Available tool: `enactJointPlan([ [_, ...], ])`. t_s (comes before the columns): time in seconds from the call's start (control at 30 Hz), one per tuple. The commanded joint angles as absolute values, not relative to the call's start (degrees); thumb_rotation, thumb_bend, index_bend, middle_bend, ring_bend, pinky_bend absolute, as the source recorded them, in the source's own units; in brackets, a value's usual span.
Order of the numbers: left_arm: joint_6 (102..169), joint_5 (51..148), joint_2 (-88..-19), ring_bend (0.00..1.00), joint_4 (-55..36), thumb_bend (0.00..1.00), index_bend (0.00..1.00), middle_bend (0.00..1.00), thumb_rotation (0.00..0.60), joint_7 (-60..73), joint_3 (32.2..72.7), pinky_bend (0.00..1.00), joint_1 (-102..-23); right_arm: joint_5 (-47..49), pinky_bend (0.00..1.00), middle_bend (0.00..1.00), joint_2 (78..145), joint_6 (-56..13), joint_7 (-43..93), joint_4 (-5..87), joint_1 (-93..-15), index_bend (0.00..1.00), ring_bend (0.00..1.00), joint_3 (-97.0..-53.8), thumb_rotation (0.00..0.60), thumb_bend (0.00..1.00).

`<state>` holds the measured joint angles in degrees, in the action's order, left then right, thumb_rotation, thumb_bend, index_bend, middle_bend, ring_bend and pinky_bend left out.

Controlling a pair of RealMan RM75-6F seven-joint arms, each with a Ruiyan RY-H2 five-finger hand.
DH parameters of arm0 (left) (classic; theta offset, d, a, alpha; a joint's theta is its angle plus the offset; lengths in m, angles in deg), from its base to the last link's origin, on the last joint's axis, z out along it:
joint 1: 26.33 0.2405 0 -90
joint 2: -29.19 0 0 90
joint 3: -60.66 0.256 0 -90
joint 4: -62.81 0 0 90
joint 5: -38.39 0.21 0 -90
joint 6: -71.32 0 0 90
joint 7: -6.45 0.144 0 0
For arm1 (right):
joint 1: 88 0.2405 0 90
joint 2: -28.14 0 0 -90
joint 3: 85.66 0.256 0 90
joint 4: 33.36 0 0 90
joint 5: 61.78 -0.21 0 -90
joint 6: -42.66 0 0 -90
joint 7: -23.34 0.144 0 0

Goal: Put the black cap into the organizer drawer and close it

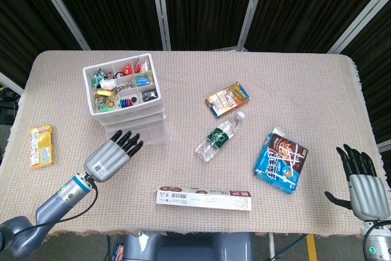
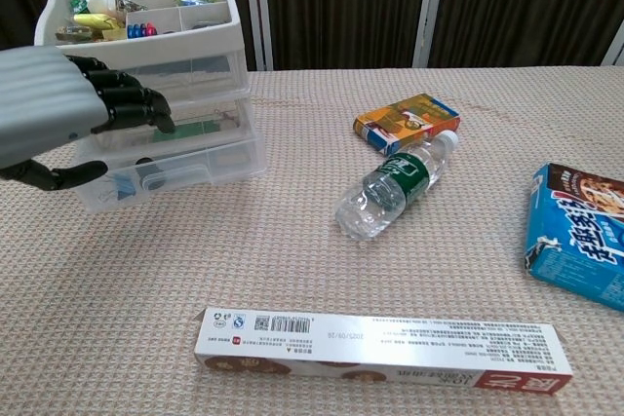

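Organizer with its bottom drawer ajar

The white-topped organizer (image 2: 185, 65) stands upright at the table's far left; its clear bottom drawer (image 2: 171, 174) sticks slightly out, a dark object, possibly the cap, inside.

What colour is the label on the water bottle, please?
Dark green, on the water bottle; clearest in the chest view.

Chest view, contents:

- Organizer (image 2: 185, 75), upper left: white open tray of small compartments above clear drawers. The lowest drawer (image 2: 175, 174) juts forward of the ones above.
- Left hand (image 2: 68, 109), far left edge: grey back, black fingers (image 2: 132, 104) extended toward the drawer fronts, holding nothing.
- Small orange box (image 2: 407, 120), centre, lying flat.
- Clear bottle (image 2: 395, 184) with green label, on its side just below the orange box, cap toward it.
- Blue packet (image 2: 583, 236), right edge, partly cut off.
- Long white carton (image 2: 380, 350), bottom centre, lying lengthwise.
- Surface (image 2: 292, 260): beige woven cloth.
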<state>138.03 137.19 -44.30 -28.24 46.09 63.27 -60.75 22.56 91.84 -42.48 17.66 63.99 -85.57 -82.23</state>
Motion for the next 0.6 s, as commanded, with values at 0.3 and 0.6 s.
enactJointPlan([
  [0.3, 129.25, 144.52, -41.89, 0.0, -27.58, 0.5, 0.17, 0.02, 0.6, 52.43, 68.87, 0.08, -63.7, 22.35, 0.0, 0.0, 91.82, -42.45, 17.56, 64.03, -85.59, 0.05, 0.0, -82.17, 0.6, 0.01],
  [0.6, 123.34, 142.66, -42.07, 0.0, -27.95, 0.5, 0.17, 0.02, 0.6, 55.53, 68.47, 0.07, -64.88, 22.49, 0.0, 0.0, 91.72, -42.49, 17.91, 64.05, -85.6, 0.05, 0.0, -82.2, 0.6, 0.01],
])
